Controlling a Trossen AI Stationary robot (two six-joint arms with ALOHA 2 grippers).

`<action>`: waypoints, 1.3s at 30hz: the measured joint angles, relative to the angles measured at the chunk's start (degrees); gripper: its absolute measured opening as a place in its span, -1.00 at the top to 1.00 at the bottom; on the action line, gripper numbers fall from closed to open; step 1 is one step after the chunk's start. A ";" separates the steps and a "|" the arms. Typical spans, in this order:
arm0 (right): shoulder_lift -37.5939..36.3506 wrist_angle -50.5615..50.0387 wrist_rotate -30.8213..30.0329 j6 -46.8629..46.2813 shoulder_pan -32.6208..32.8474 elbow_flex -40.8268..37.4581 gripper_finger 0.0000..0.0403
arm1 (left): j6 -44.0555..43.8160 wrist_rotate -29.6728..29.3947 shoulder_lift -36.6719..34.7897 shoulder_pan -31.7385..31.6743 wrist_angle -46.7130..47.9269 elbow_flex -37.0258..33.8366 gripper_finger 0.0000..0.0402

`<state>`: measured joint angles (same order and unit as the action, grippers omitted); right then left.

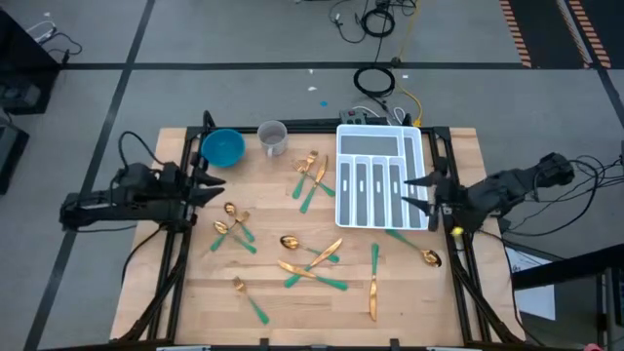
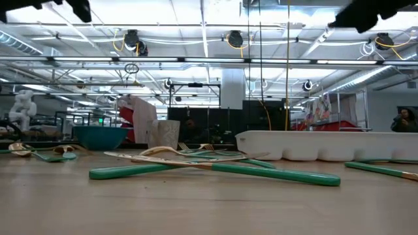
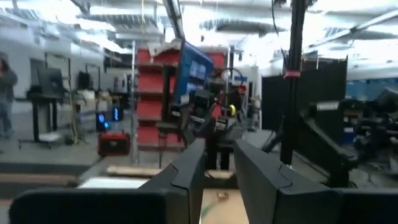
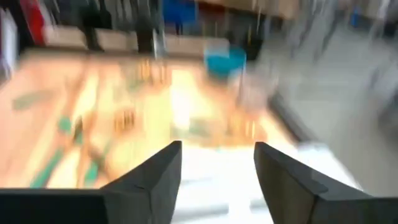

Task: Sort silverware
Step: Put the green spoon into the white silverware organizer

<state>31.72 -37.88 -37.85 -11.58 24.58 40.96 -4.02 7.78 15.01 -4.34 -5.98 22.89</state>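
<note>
Both grippers' jaws parted, empty.
Right gripper (image 1: 421, 194) hangs over the tray (image 1: 379, 139); crossed silverware (image 1: 314, 264) could snag a pick.

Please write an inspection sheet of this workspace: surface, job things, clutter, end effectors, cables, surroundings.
Surface: wooden table, dark frame.
Job's things: green-handled gold silverware scattered mid-table; white organizer tray at the far right, its slots look empty.
Clutter: blue bowl and grey mug at the far edge.
End effectors: left end effector part open, holding nothing, near the bowl; right end effector open, at the tray's right side.
Cables: black and yellow cables on the floor beyond the table.
Surroundings: workshop; a person far off.
</note>
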 joint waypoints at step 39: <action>32.08 -17.37 30.92 -67.76 12.31 -9.31 -0.02 | 1.31 -0.98 25.83 4.15 6.91 2.91 0.43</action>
<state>63.80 -55.25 -6.94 -79.34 36.88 31.66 -2.70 6.81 40.84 -0.19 0.93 25.80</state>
